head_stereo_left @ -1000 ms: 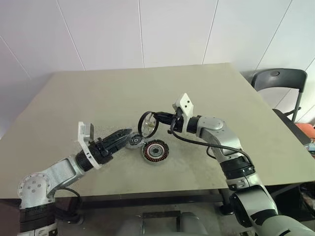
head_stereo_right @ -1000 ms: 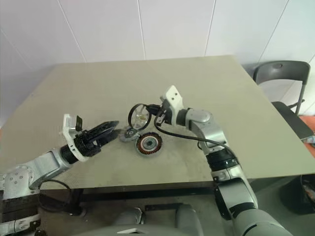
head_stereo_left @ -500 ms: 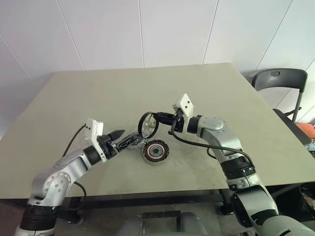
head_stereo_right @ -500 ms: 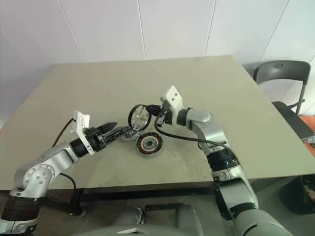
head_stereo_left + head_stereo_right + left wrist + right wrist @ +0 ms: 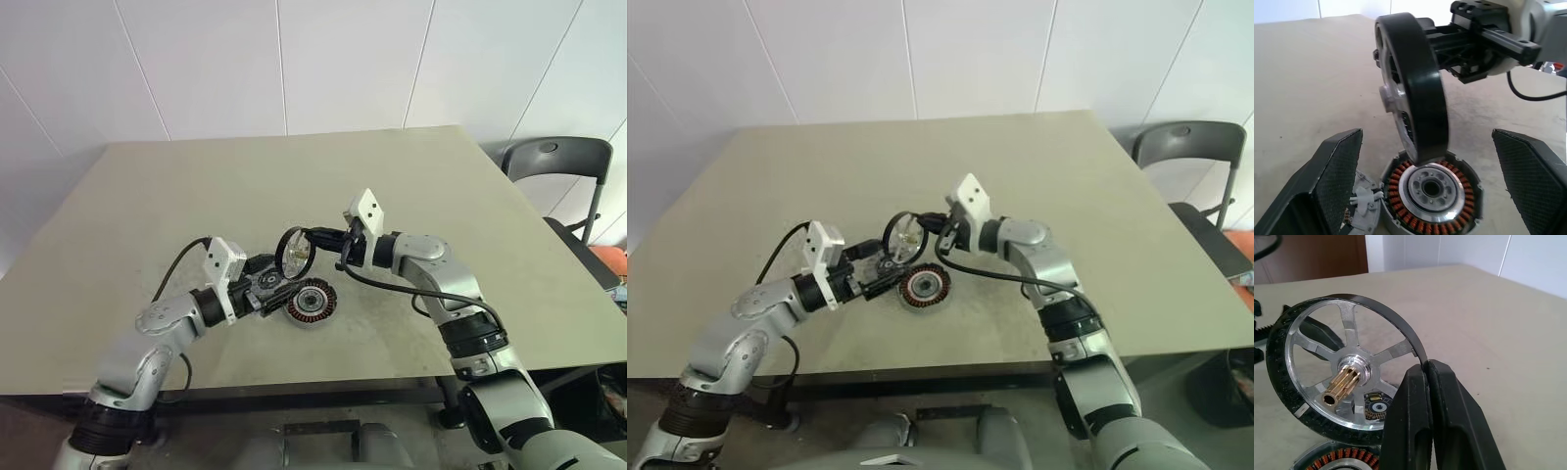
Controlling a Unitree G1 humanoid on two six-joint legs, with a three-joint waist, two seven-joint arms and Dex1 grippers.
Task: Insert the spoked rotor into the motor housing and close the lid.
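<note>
My right hand (image 5: 1422, 382) is clamped on the spoked rotor's (image 5: 294, 252) rim, holding it upright just above the motor housing (image 5: 310, 302) on the counter (image 5: 411, 196). My left hand (image 5: 1425, 196) has its fingers spread wide beside the housing, with the lid (image 5: 1364, 218) just left of it.

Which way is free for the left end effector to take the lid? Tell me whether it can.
Probably yes: the left end effector is open, the lid lies beside its finger, uncovered; the rotor hangs above the housing.

A beige table (image 5: 176, 186) stands before white panelled walls (image 5: 216, 59), dark chair (image 5: 554, 162) beside.
</note>
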